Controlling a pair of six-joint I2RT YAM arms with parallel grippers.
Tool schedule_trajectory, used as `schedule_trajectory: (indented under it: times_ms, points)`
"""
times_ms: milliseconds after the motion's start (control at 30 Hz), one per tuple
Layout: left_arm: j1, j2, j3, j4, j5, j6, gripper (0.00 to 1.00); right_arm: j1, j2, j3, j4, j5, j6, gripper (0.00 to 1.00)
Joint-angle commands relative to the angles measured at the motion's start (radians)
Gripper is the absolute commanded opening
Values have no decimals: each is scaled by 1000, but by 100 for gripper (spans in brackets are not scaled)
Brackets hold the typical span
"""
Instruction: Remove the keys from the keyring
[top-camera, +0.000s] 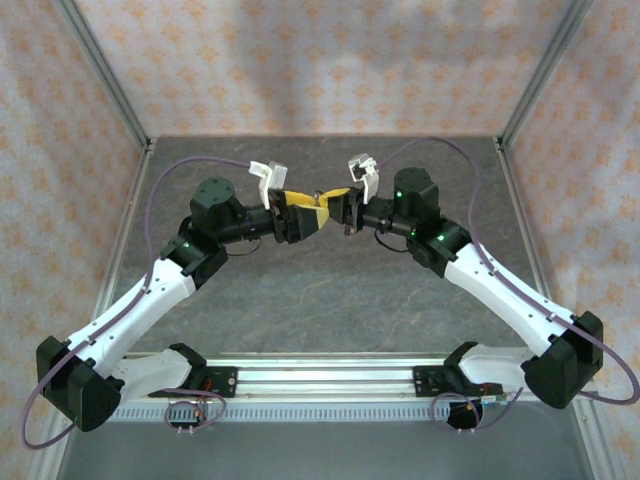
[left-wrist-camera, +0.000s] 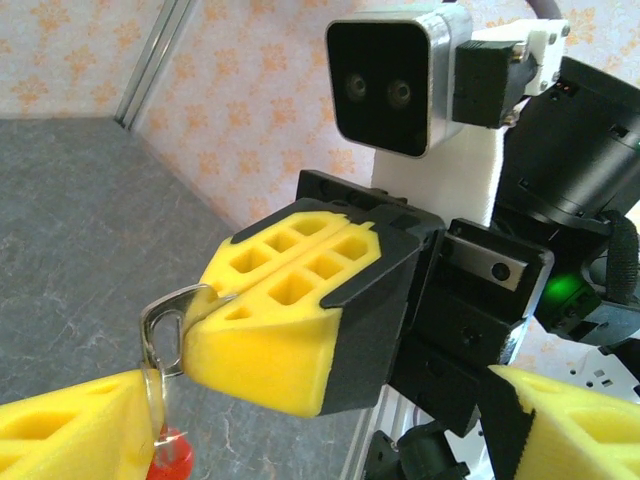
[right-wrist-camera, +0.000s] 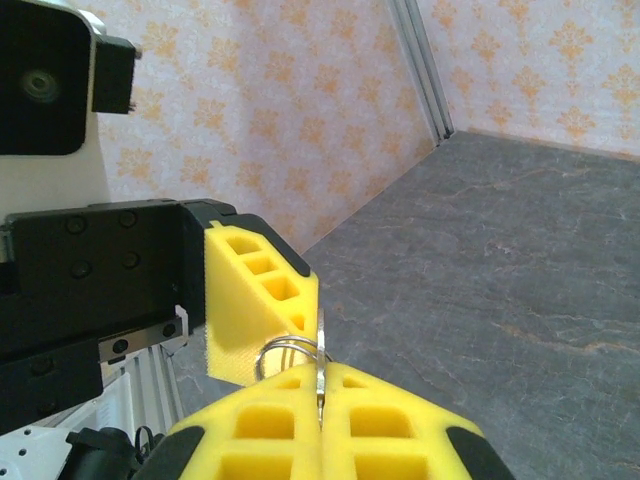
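Note:
Both arms meet above the middle of the table. My right gripper (top-camera: 338, 205) (right-wrist-camera: 320, 375) is shut on a silver key (right-wrist-camera: 320, 340), which stands on edge between its yellow pads. In the left wrist view that key's head (left-wrist-camera: 163, 322) sticks out of the shut pads (left-wrist-camera: 290, 330). The wire keyring (right-wrist-camera: 285, 350) hangs from the key, against one yellow finger (right-wrist-camera: 262, 300) of my left gripper (top-camera: 300, 212) (left-wrist-camera: 322, 400). That gripper is open, its fingers (left-wrist-camera: 70, 430) far apart. A red piece (left-wrist-camera: 172, 455) dangles below the ring beside the left finger.
The dark grey tabletop (top-camera: 330, 300) lies below the raised grippers. Patterned walls (top-camera: 320, 60) with metal corner posts close the back and sides. An aluminium rail (top-camera: 320, 375) carries the arm bases at the near edge.

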Motion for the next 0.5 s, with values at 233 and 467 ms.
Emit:
schedule_trajectory:
  times_ms: [233,467]
  points:
    - [6,-5,43,10,7,9,82,-4,-17,34,21,30,-5,0]
    - [6,-30,31,-28,-44,45,81,-4,-27,23,34,23,4,0]
